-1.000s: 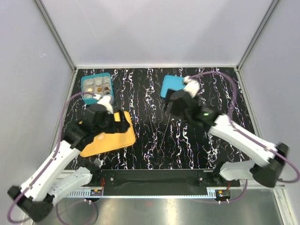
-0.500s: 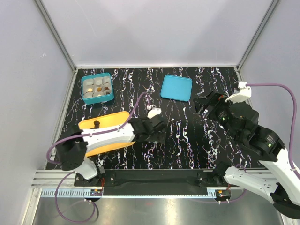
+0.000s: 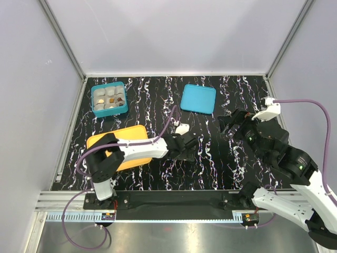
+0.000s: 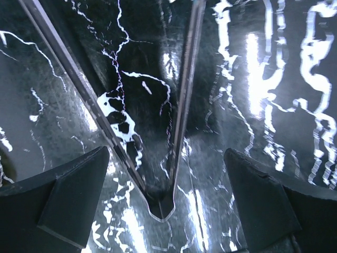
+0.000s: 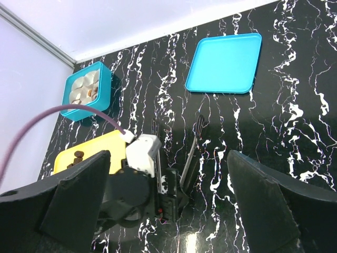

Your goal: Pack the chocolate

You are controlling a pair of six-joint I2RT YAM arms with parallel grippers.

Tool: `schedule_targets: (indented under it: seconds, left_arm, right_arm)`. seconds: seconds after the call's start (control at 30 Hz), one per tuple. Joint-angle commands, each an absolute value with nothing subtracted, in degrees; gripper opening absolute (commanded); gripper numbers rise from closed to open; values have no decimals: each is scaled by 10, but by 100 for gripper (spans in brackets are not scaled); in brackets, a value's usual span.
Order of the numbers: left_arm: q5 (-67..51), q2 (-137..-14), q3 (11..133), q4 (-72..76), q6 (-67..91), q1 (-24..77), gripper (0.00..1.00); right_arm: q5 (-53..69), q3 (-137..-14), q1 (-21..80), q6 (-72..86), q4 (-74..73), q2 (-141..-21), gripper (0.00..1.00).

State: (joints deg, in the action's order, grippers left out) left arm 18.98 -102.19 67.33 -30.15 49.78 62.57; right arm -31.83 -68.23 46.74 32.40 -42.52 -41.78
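So, the top view had the left gripper point(image 3: 189, 149) stretched out low over the black marbled table point(image 3: 158, 100) at frame centre, fingers spread wide with nothing in them. Right of centre, the right gripper point(image 3: 228, 124) was held up off the table, also fully spread and empty.

The left wrist view added what the top view lost: metal tongs point(image 4: 181, 105) lying flat on the table as a narrow V, closed end toward the camera. They sat between the two fingers, neither touching them as far as I could tell.

The right wrist view showed the same tongs just beyond the left fingers, plus the chocolate point(image 5: 79, 154) — a couple of tiny dark brown pieces on the orange tray point(image 5: 97, 145) at left of frame. From above, the left arm's elbow covered that spot.

More pieces, cream-white and brown, sat in the pale compartments of the teal box point(image 3: 93, 103), upper left. The flat teal lid point(image 3: 198, 98) lay well apart from it, top centre.
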Motion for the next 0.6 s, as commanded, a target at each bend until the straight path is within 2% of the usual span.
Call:
schedule_targets:
  seconds: [0.0, 0.33, 0.57]
  left_arm:
    - [216, -1042, 701, -282, 517, 628, 98]
    - [245, -1087, 732, -295, 508, 622, 96]
    - [243, -1092, 710, -285, 522, 609, 93]
  right_arm:
    - [-309, -677, 465, 309, -397, -410, 100]
    - [-304, -657, 465, 310, -385, -403, 100]
    - [-299, -650, 465, 314, -382, -403, 100]
